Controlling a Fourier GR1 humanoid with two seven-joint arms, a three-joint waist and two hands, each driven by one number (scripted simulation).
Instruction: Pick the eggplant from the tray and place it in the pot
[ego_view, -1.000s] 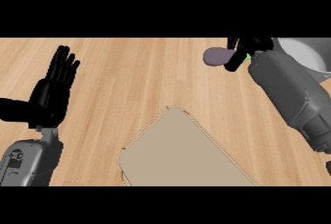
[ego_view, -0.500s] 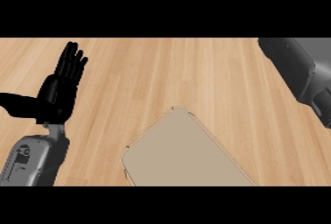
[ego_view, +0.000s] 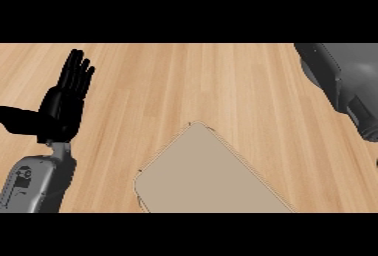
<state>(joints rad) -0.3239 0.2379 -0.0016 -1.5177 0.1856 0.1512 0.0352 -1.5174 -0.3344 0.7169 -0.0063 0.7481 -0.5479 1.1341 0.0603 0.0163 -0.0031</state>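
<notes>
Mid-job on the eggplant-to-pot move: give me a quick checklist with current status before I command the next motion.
1. Eggplant in sight: not ok. It shows nowhere in the head view.
2. Pot in sight: not ok. No pot shows in the view.
3. Right hand state: cannot tell. Only the right forearm shows at the upper right; the hand itself is out of view.
4. Tray emptied: ok. Its beige surface carries nothing in the part that shows; its lower end is cut off.
5. Left hand out of the way: ok. It rests open at the left, fingers up, apart from the tray.
6. Counter between tray and right forearm: ok. Only bare wood shows there.
</notes>
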